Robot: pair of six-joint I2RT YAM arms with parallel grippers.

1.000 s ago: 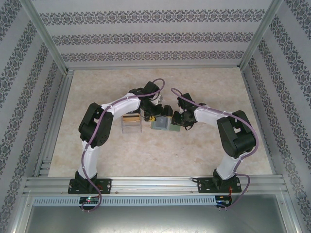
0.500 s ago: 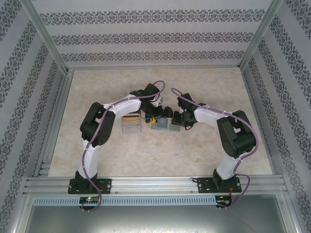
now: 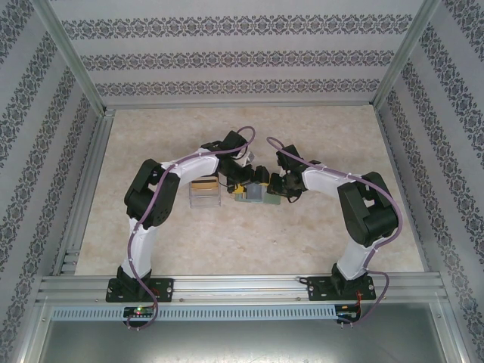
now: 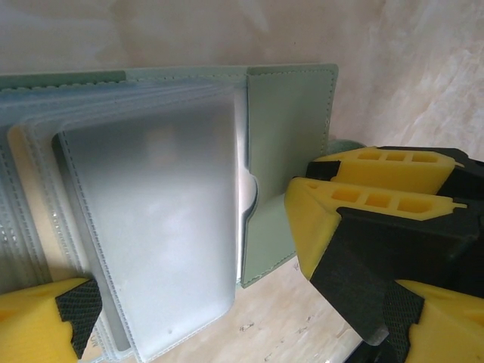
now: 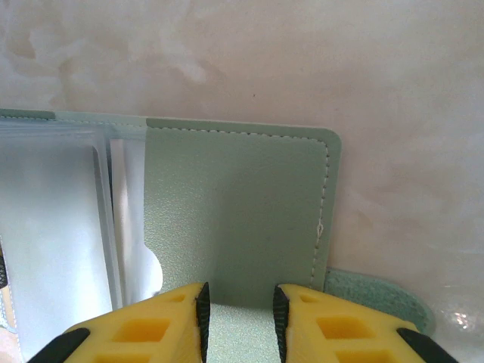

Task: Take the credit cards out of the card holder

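Just one card holder (image 5: 242,204) lies open, its right panel under the right gripper's part-open fingers. Over its frosted sleeves (image 4: 151,227) the left gripper (image 3: 240,182) gapes wide, empty.

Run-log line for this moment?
left gripper: open, over frosted plastic sleeves | right gripper: part open, over panel of soft grey-green bifold card holder | holder: open

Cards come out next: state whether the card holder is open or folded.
Open: card holder lies spread, its inner side up, clear sleeves fanned out.
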